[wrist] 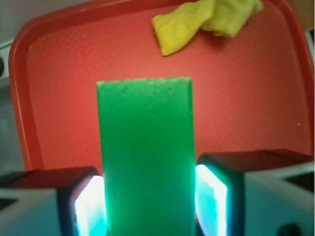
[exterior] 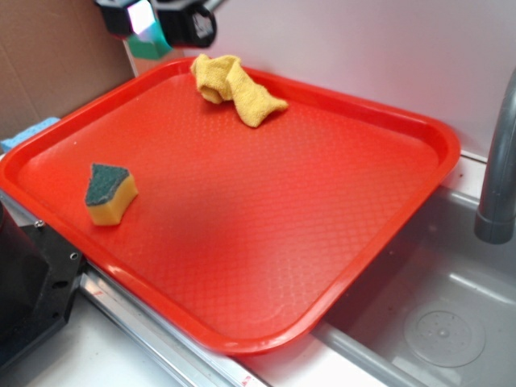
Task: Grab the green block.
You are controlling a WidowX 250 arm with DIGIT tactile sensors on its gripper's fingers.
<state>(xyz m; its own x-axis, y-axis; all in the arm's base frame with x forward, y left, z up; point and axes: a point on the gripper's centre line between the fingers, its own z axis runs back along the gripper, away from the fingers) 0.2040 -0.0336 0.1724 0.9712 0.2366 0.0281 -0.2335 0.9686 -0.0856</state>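
The green block (wrist: 145,152) is a plain green brick held between my two pads in the wrist view, its long side pointing away from me, lifted above the red tray (wrist: 64,73). In the exterior view my gripper (exterior: 157,28) is high at the top left over the tray's far left corner, and a bit of the green block (exterior: 149,47) shows below it. The gripper is shut on the block.
A yellow cloth (exterior: 234,87) lies crumpled at the far edge of the red tray (exterior: 266,210). A yellow sponge with a dark green top (exterior: 110,193) sits at the left. A grey sink (exterior: 435,322) and faucet (exterior: 498,161) are on the right.
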